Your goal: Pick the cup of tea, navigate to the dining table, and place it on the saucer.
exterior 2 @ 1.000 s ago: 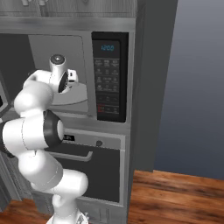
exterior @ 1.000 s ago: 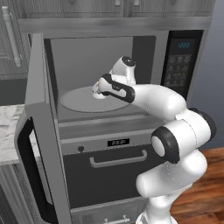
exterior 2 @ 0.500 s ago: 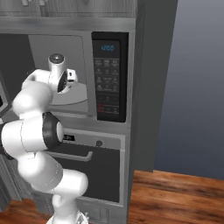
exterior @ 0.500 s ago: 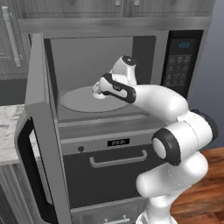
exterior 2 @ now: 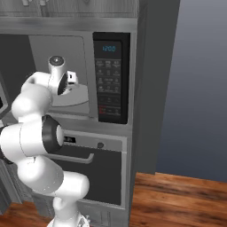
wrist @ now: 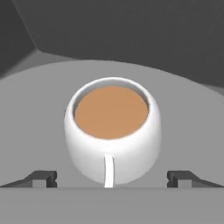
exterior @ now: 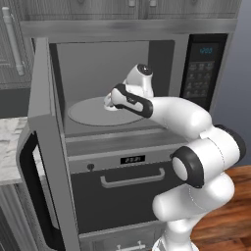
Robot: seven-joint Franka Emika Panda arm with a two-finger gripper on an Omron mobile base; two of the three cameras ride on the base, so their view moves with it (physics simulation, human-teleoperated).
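Note:
The cup of tea (wrist: 111, 131), a small white rounded cup full of brown liquid, stands upright on the grey round turntable plate (wrist: 188, 127) inside the open microwave. My gripper (wrist: 111, 178) is open, with one dark fingertip on each side of the cup's lower part and a gap to both. In the left base view the arm reaches into the microwave cavity, and the gripper (exterior: 109, 101) sits over the turntable plate (exterior: 88, 113), hiding the cup. The dining table and the saucer are out of view.
The microwave door (exterior: 44, 147) stands swung open at the left of the cavity. The control panel (exterior: 198, 73) is to the right. An oven drawer with a bar handle (exterior: 132, 179) lies below. A marble counter edge (exterior: 7, 147) shows at far left.

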